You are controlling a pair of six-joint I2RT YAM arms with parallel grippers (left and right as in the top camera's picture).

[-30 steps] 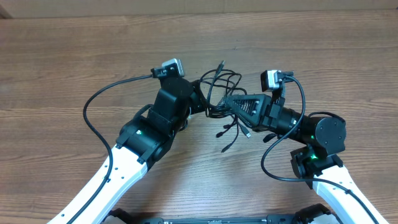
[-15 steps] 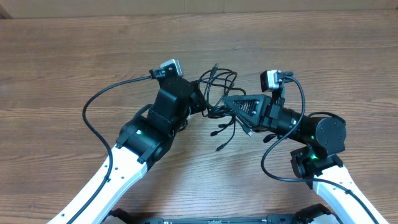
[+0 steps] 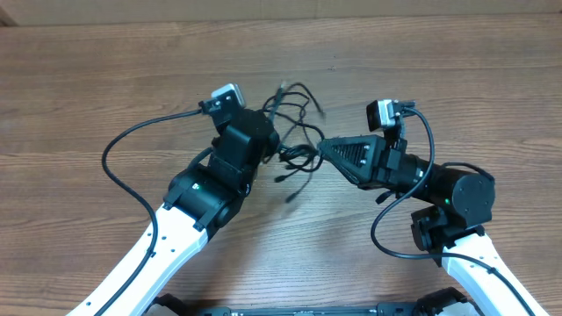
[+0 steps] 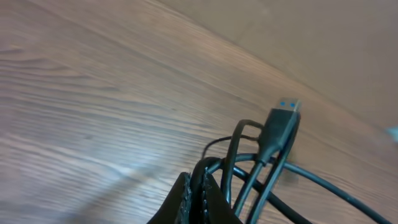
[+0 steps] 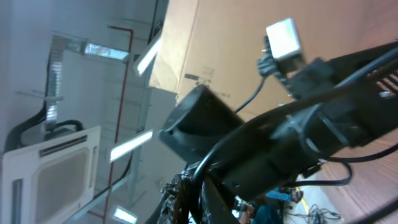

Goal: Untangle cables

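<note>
**knot pinned between both grippers, loops fanning to upper centre**

the cables [image 3: 297,132] sit in the middle of the overhead view, bunched in the narrow gap between the two arms above the table [image 3: 105,79]. the left gripper [image 4: 194,196] has its fingers pressed together on several strands. in its wrist view the cords rise straight out of the fingertips, and one plug [image 4: 283,121] with a blue insert stands right of centre. the right gripper [image 3: 323,146] comes in from the right, its tip touching the dense part of the knot. its fingers look pressed together too, and in its own wrist view a dark strand runs out from between them toward the upper right, so it seems to be pinching one cord. which cord cannot be told.

the relation that matters is that the knot's short, tight axis runs left to right, straight along the line between the two tips. the loose loops spread from the left gripper toward upper centre. one free tail drops toward lower centre, blurred. both tips are at the knot, with the left one nearer the loops and the plug. any pull apart would probably load that left-right line. the risk is that it tightens the knot rather than drawing a strand free.
</note>
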